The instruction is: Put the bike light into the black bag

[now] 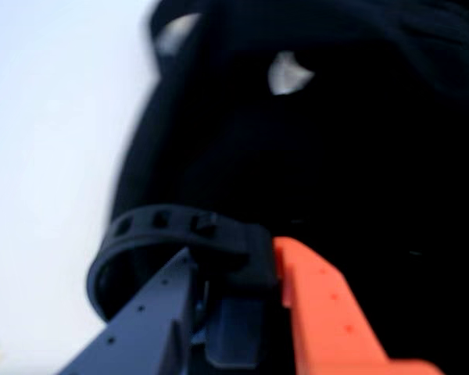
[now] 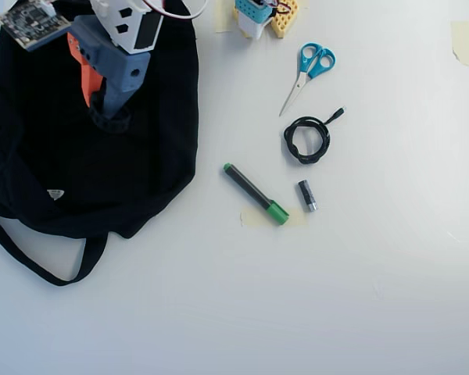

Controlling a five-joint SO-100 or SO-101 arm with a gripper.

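Jaws point(image 1: 238, 312) clamped on bike light point(image 1: 234, 273), floppy rubber strap hanging left, over black bag point(image 2: 141, 156). Light, stiff body; grip there, not strap.

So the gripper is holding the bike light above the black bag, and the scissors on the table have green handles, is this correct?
Not quite: the scissors have blue handles, as the overhead view shows; the green belongs to the marker. The rest holds: the gripper grips the bike light over the black bag.
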